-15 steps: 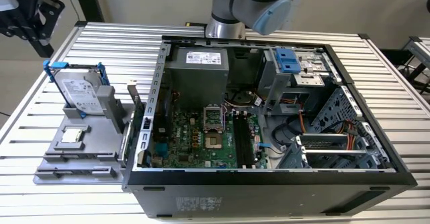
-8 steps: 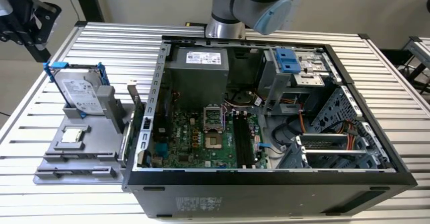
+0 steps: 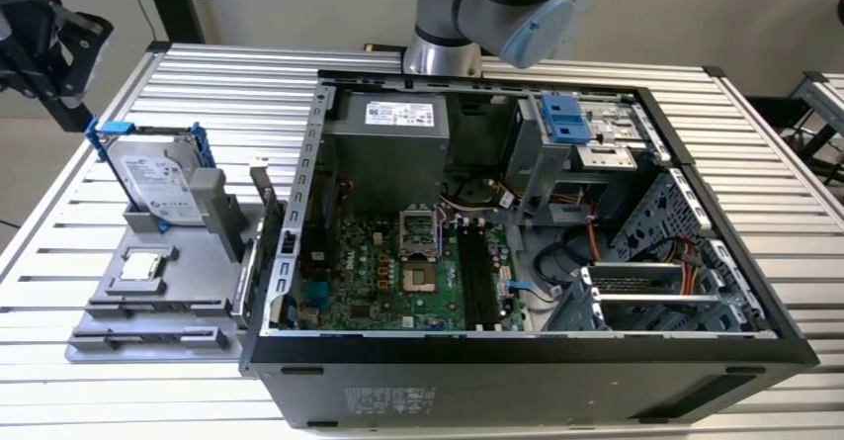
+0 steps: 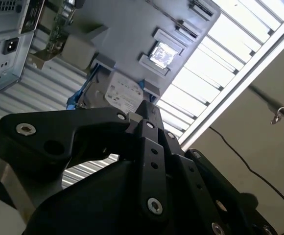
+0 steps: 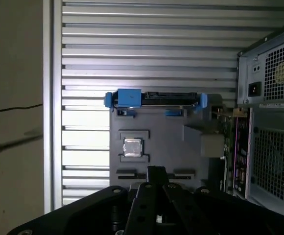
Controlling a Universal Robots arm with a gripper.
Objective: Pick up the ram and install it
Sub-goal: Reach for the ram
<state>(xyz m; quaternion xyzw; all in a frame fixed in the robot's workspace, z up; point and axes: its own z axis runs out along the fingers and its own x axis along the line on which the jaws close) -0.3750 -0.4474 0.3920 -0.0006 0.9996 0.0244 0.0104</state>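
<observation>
The black tool (image 5: 156, 170) hangs over one end of the grey matte holder (image 5: 171, 147), its fingers together and, as far as I can see, holding nothing. So the pick-up seems not yet begun. The ram (image 3: 271, 218), I believe, sits in one of the long low slots at the holder's front. Grasping it would need parted fingers, lined up with its flat faces. The worktop (image 3: 211, 74) is ribbed metal.

Exterior view looks down — both wrist views seemingly share the tray (image 4: 132, 29) (image 5: 171, 147).
</observation>
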